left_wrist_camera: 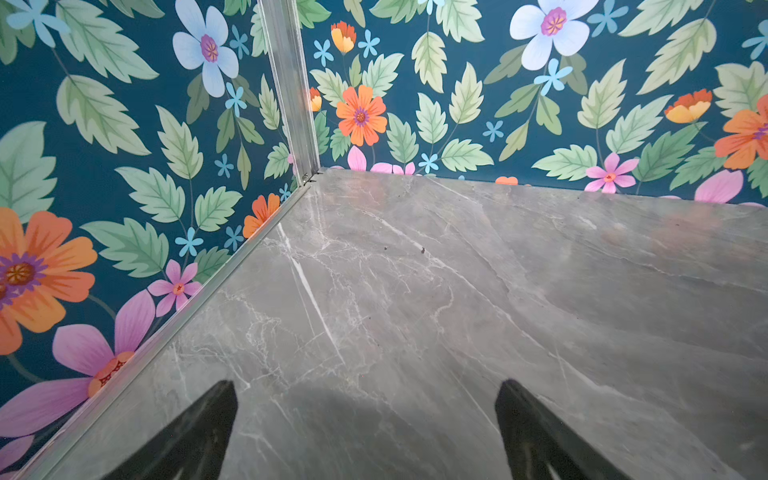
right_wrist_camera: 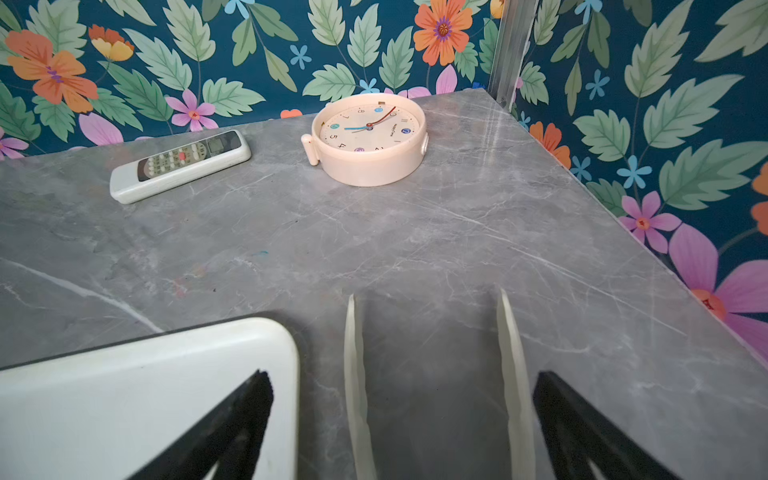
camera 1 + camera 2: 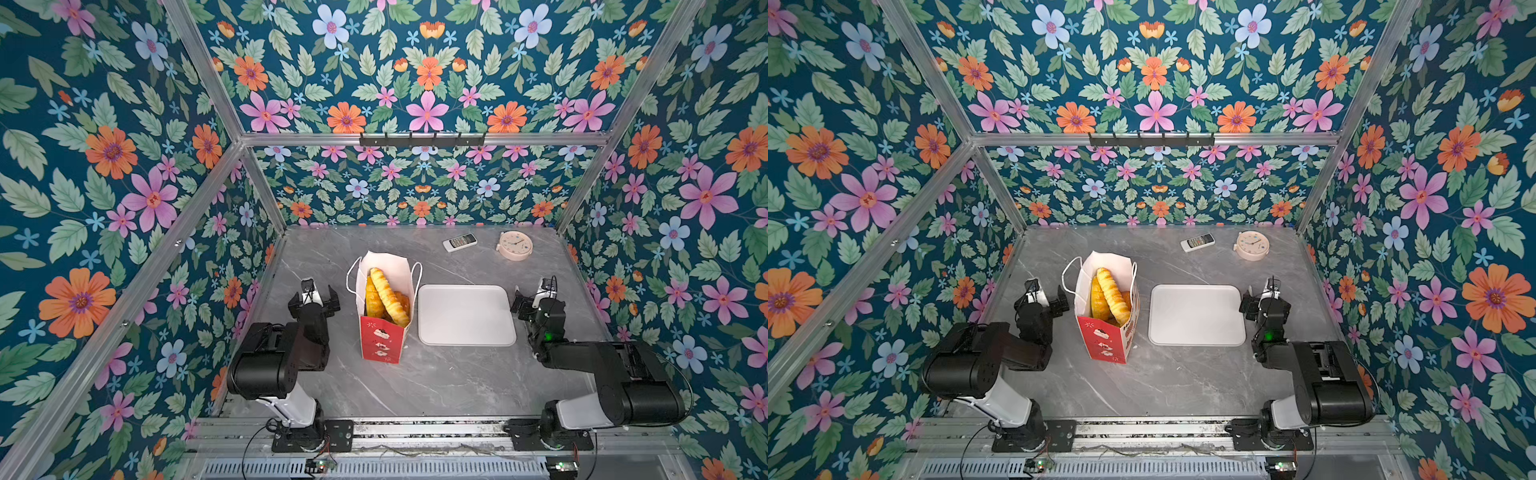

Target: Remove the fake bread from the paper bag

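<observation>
Sunk in the paper bag (image 3: pixel 382 338), at 9 o'clock of the tray (image 3: pixel 465 316), most of the fake bread (image 3: pixel 388 297): only upper ends showing in both top views, count impossible to tell. At 12 o'clock of the tray, on the remote (image 3: pixel 459 242), button markings too small to read. Cut off by the frame edge in the wrist views: left gripper (image 1: pixel 365 386) and right gripper (image 2: pixel 403 374), finger ends alone showing; likewise most of the tray.

The fake bread (image 3: pixel 388 297) looks glossy, the paper bag (image 3: pixel 381 340) matt, the marble-patterned table (image 3: pixel 436 374) smooth, slightly shiny.
</observation>
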Action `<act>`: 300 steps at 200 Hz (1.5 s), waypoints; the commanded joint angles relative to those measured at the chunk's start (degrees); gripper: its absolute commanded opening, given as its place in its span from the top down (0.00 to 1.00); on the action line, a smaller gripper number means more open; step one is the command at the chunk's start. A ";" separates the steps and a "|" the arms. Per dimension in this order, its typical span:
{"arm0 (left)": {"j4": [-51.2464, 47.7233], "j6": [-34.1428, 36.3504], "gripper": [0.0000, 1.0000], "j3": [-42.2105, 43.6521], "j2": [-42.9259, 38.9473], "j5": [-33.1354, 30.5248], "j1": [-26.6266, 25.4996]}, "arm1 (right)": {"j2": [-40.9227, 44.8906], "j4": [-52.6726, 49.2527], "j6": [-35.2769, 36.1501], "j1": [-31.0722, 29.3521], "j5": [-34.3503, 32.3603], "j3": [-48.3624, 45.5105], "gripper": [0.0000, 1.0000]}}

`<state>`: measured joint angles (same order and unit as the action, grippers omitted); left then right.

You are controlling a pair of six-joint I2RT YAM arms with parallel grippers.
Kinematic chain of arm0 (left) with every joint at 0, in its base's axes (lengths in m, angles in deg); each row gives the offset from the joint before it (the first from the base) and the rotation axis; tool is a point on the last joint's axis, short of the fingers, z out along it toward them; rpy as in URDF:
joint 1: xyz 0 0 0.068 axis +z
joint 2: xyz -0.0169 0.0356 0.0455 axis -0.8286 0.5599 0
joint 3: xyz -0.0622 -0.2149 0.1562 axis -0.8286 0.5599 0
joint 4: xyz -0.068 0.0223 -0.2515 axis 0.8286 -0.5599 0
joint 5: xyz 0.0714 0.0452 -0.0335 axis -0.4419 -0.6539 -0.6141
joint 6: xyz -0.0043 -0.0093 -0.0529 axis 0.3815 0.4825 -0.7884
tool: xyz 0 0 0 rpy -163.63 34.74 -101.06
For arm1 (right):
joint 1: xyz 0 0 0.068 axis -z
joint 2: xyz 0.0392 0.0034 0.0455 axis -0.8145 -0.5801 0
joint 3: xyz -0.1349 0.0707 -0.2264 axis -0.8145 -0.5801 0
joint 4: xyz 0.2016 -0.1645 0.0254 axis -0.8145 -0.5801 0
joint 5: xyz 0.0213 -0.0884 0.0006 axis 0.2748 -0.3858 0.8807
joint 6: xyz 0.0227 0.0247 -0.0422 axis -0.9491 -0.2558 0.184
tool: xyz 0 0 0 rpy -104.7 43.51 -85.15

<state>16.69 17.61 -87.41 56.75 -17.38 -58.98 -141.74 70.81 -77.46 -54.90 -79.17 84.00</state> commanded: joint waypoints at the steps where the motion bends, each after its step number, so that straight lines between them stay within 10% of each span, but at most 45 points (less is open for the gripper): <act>1: 2.01 0.55 0.00 0.26 -0.13 -0.12 -0.09 | 0.19 1.29 0.20 -0.06 0.19 0.23 0.01; 237: 1.87 0.42 0.00 0.18 -0.30 -0.01 0.04 | 0.65 2.31 0.80 -0.26 -0.92 0.33 0.01; 300: -31.06 -7.73 0.10 -9.10 -26.70 -6.41 -0.94 | 19.06 -31.60 -6.32 -4.80 -8.69 10.68 0.01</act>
<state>1.19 15.75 -93.05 37.65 -20.09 -59.35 -127.32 54.76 -77.57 -59.25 -84.59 92.07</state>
